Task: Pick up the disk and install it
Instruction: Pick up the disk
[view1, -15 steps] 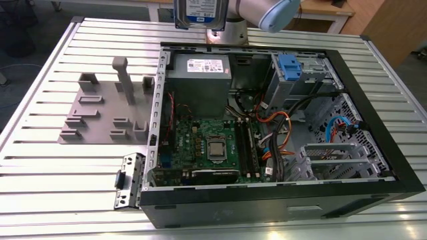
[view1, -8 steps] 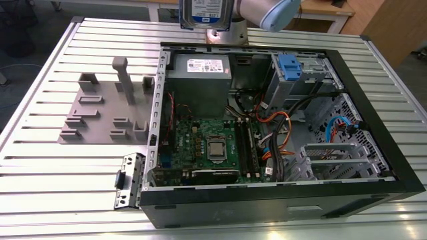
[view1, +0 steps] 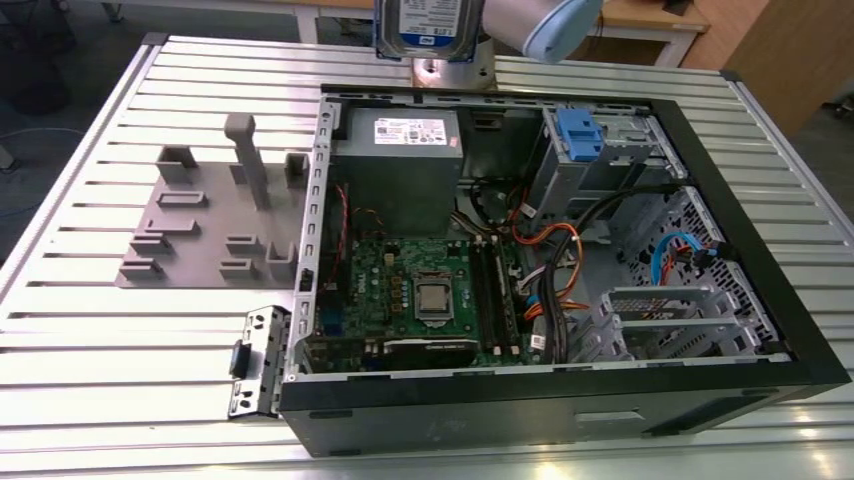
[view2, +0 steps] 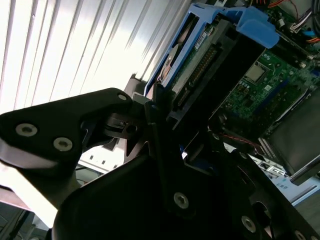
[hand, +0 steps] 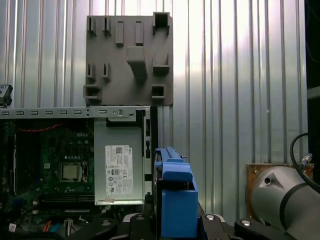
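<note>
Hand: my hand is clenched on the disk. I can see its black fingers pressed against the end of the drive where the connector strip sits.
Disk: the disk is in the hand's grip, lifted clear of everything below. It stands upright with its white-and-blue label facing the exterior view.
Carrier: the blue carrier rails frame the drive and reach out past the fingers. In the first wrist view I see them edge-on, rising between the hand's black parts.
Arm: the pale joint of the arm sits just beside the held disk.
Computer case: the computer case lies open on its side, below the hand.
Power supply: the power supply is a grey box with a white sticker, and it is the part of the case nearest below the hand.
Drive cage: the drive cage carries a blue bracket. I see it below the hand and off to the exterior view's right, apart from the disk.
Motherboard: the motherboard lies deeper in the case, farther from the hand than the power supply.
Fixture plate: the grey fixture plate lies flat beside the case, well apart from the hand.
Desk: the ribbed metal desk carries the case and the plate, below the hand.
</note>
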